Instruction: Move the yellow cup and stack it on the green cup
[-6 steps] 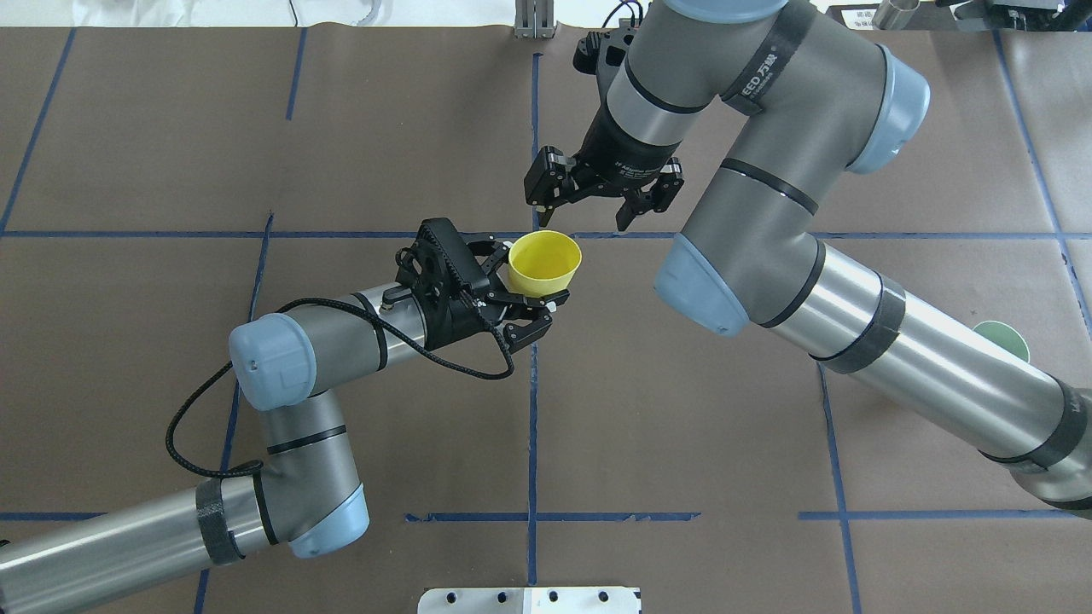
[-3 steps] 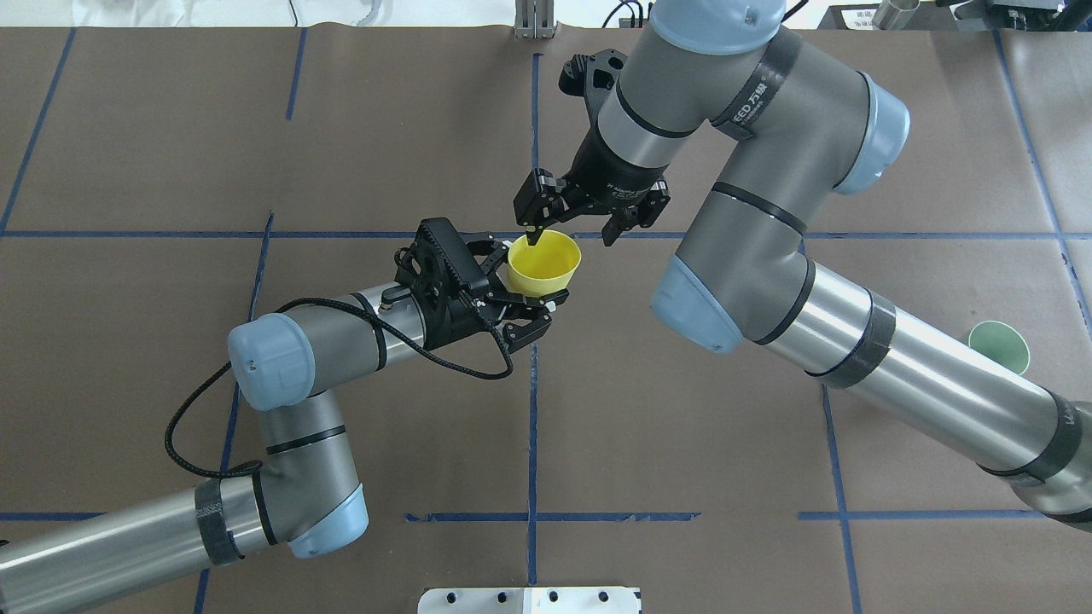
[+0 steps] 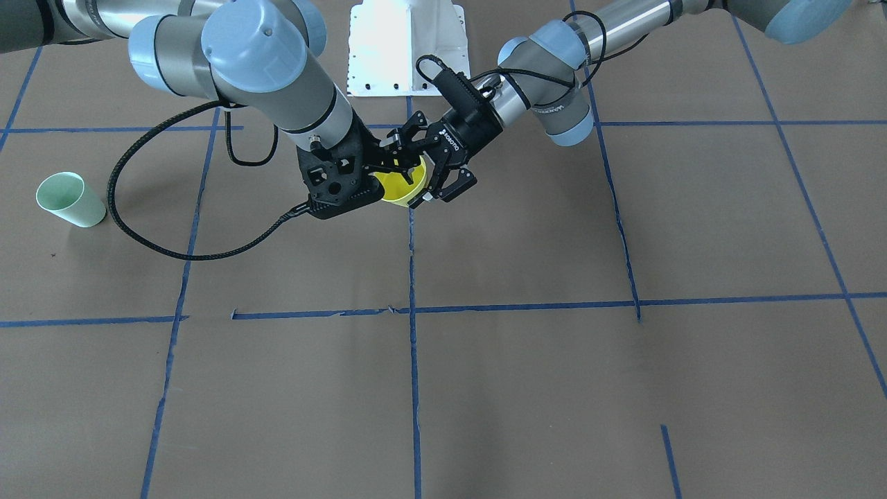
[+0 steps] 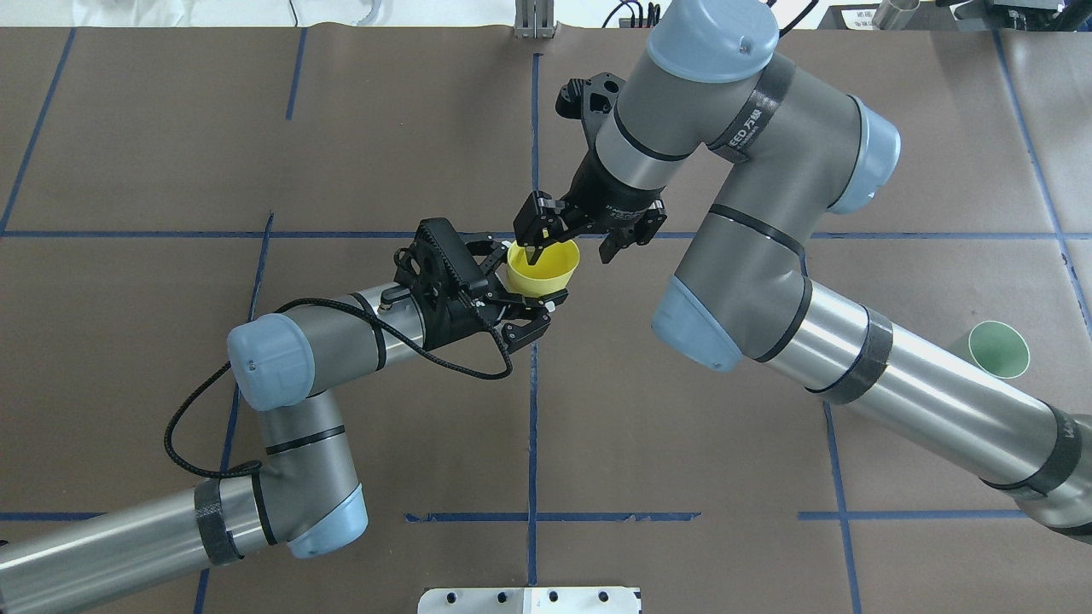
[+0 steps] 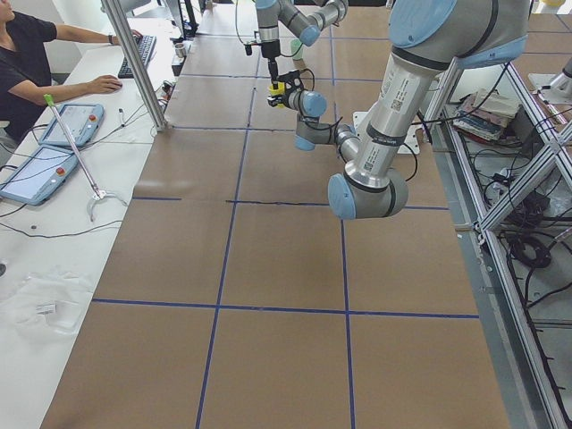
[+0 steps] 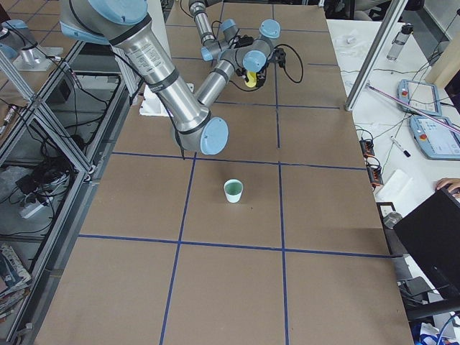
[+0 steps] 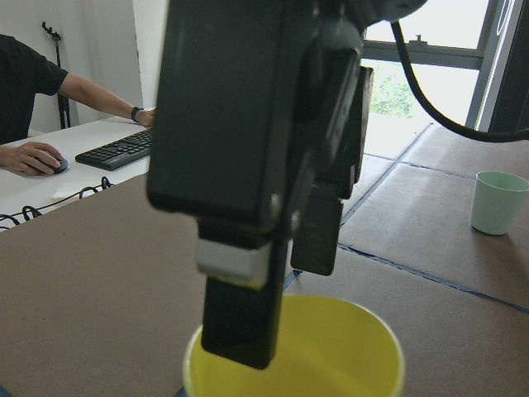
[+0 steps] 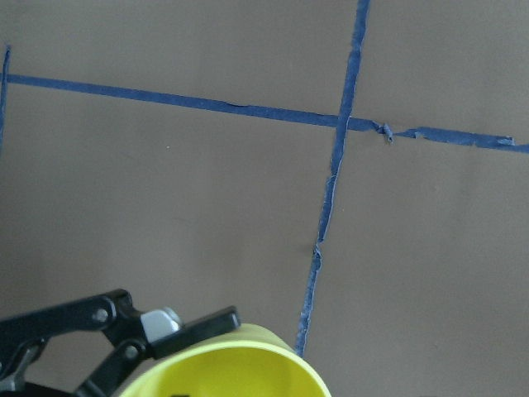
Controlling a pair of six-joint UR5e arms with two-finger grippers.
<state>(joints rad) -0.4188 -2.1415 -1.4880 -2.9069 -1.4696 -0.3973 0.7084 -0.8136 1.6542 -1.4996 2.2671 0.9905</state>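
Observation:
The yellow cup [image 4: 543, 269] is held rim-up above the table's middle by my left gripper [image 4: 527, 288], which is shut on its lower wall. My right gripper [image 4: 572, 252] is open and straddles the cup's far rim: one finger [image 7: 240, 322] reaches down inside the cup, the other stands outside it. The cup also shows in the front view [image 3: 403, 184] and at the bottom of the right wrist view [image 8: 235, 368]. The green cup [image 4: 1000, 349] stands upright on the table at the far right, beside my right forearm; it also shows in the front view [image 3: 69, 199].
Brown paper with blue tape lines covers the table [image 4: 682, 443]. A white mounting plate [image 4: 529, 599] sits at the robot-side edge. A black cable [image 3: 173, 249] hangs from my right wrist. An operator [image 5: 27, 54] sits at a desk beyond the far edge.
My right gripper has come down and toward the yellow cup; one finger, which was above the rim, now reaches inside it. My left gripper has held the cup still.

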